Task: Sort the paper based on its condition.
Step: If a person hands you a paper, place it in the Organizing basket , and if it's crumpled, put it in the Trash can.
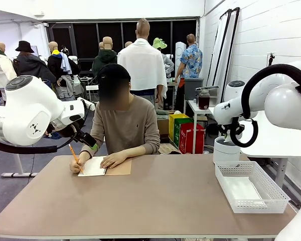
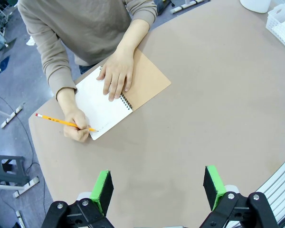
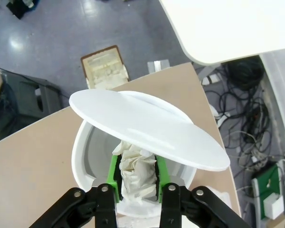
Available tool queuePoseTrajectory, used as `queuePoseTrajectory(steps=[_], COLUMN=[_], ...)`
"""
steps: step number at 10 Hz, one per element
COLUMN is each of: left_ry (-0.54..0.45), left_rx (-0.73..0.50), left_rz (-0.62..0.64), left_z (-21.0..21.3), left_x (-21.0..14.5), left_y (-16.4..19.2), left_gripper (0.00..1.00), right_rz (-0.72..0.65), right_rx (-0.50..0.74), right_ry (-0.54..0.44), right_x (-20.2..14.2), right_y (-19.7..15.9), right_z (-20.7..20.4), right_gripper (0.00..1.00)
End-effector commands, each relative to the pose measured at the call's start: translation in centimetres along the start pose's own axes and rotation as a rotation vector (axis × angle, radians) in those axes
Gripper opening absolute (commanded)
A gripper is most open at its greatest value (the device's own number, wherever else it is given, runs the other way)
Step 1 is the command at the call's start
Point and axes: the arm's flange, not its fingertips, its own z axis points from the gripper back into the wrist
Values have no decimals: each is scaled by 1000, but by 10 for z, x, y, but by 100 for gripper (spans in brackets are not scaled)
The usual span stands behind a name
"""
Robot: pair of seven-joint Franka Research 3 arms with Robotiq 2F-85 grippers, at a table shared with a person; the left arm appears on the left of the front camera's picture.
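From the front, you see the right arm hanging over the white bin [image 1: 224, 150] at the right edge of the table [image 1: 155, 206], just behind the mesh basket [image 1: 251, 188]. Its fingers are hidden behind the cable loop there, so you cannot judge the grip from this side. The person at the far side writes in the notebook [image 1: 103, 166], well apart from both bin and basket.

In the left wrist view, your left gripper [image 2: 157, 190] stands wide open with nothing between its pads, hovering above bare table. The notebook lies ahead of the fingers, toward the person, with its long axis running diagonally. One hand [image 2: 118, 76] rests flat on the page and the other holds a pencil [image 2: 61, 121] (so no loose sheet is on offer there yet).

In the right wrist view, your right gripper [image 3: 137, 161] is closed on a crumpled paper [image 3: 135, 180], the wad pinched between the green pads. It sits straight over the bin's mouth, beneath the tilted lid [image 3: 147, 128]. That is the relation that matters: the wad looks to be inside the rim, so parting the fingers should drop it in.
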Motion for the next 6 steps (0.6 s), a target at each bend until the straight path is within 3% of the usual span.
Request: queuePoseTrajectory(steps=[1,2,3,6], left_ry=[0,0,0,0], left_rx=[-2,-2,-2,-2], left_rz=[3,3,3,3], left_z=[0,0,0,0], left_x=[-1,-1,-1,-1], left_y=[1,1,1,1], left_gripper=[100,100,100,100], right_rz=[-42,-44,-44,-46], right_rx=[-5,-4,-6,2], right_ry=[-1,3,5,6], right_x=[4,4,4,4], right_y=[8,8,8,9], right_z=[2,1,2,3], right_gripper=[73,93,100,100])
